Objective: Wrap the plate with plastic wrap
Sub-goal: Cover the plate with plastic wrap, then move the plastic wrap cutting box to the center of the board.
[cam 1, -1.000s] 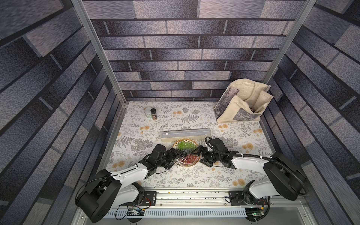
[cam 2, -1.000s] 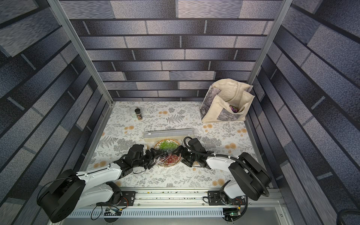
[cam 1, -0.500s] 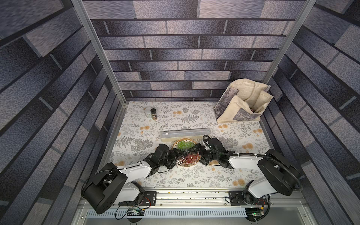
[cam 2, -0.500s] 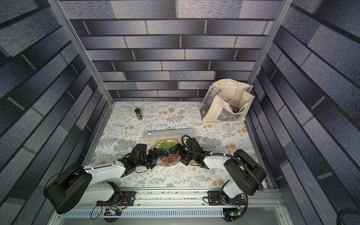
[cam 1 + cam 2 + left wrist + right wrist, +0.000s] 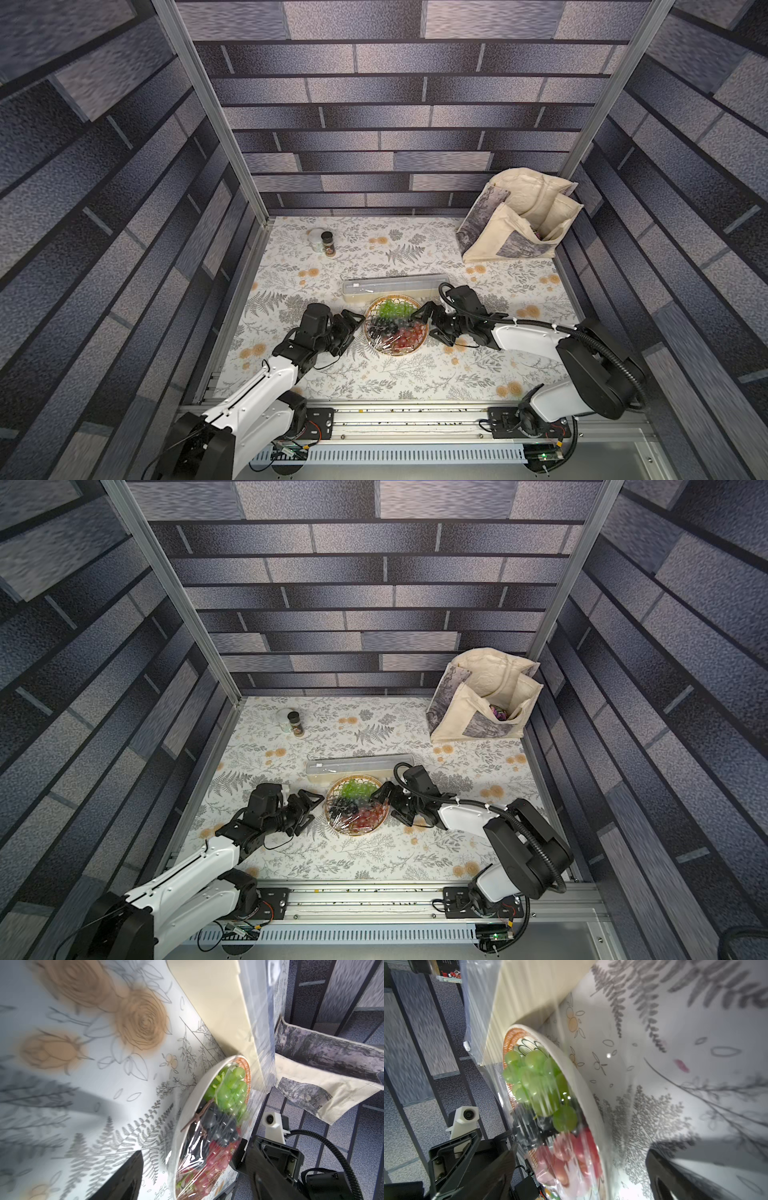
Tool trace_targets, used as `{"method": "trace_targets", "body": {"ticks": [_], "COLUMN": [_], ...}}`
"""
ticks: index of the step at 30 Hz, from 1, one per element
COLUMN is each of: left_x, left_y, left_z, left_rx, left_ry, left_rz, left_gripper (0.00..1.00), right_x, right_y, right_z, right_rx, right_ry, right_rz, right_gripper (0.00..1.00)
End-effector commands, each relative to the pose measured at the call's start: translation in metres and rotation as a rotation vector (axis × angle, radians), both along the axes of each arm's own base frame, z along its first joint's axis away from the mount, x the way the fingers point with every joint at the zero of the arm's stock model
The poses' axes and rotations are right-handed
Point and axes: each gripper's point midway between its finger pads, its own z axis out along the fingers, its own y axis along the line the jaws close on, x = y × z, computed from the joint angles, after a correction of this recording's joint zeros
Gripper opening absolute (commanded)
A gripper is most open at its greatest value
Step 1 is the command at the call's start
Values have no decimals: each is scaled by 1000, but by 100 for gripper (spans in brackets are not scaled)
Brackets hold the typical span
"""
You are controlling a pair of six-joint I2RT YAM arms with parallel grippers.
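Observation:
The plate [image 5: 396, 325] [image 5: 357, 805] of green, black and red grapes lies on the floral table, just in front of the long cream box [image 5: 395, 286] [image 5: 359, 764]. Glossy plastic wrap [image 5: 384, 338] [image 5: 197, 1153] [image 5: 571, 1157] lies crinkled over the grapes, and a clear sheet of it runs up to the box. My left gripper [image 5: 356, 328] [image 5: 315, 808] [image 5: 193, 1176] is at the plate's left rim. Its jaws are open, both just left of the rim. My right gripper [image 5: 424, 324] [image 5: 384, 803] [image 5: 577, 1180] is open at the right rim.
A beige cloth bag [image 5: 519, 224] leans in the back right corner. A dark-capped spice jar [image 5: 328, 244] and a small white jar [image 5: 316, 241] stand at the back left. Brick-patterned walls enclose the table, and a metal rail [image 5: 374, 415] runs along the front edge.
The left gripper has drawn back to the left, away from the plate, the right one has shifted a little toward the box, and both arms have shifted with them. The jaws stand as wide as before.

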Motion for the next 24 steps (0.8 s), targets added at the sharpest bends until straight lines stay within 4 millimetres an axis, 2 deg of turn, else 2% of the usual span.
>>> {"method": "trace_targets", "body": {"ticks": [1,3,5,9,12,14,17,20,24], "left_x": [-7,0,10,36,57,72,92,105,114], "left_y": [21,37,50,66,70,71,69,59,45], "left_z": [2,10,18,32,39,39,34,27,18], "left_rx": [51,76,79,49,85,92,100,116,129], "left_ry": [22,1,-15,-62,-81,-87,-92,-78,-65], "left_rz": [-24,-15,-2,10,-31,-47,-73,-130,-169], "left_gripper": [79,79,79,77,76,75,70,67,62], "right_x": [11,11,9,6,9,21,46,71,101], "right_y": [15,16,8,-25,-52,-69,-92,-111,-115], "right_z": [20,26,25,16,23,36,47,55,58], "right_rx": [73,90,55,-72,-231,-317,-346,-429,-449], "right_ry": [-79,-100,-104,-93,-148,-204,-244,-290,-334], "right_rz": [43,52,49,31,79,106,79,94,137], "right_gripper": [100,100,100,100,100,100,100,100,96]}}
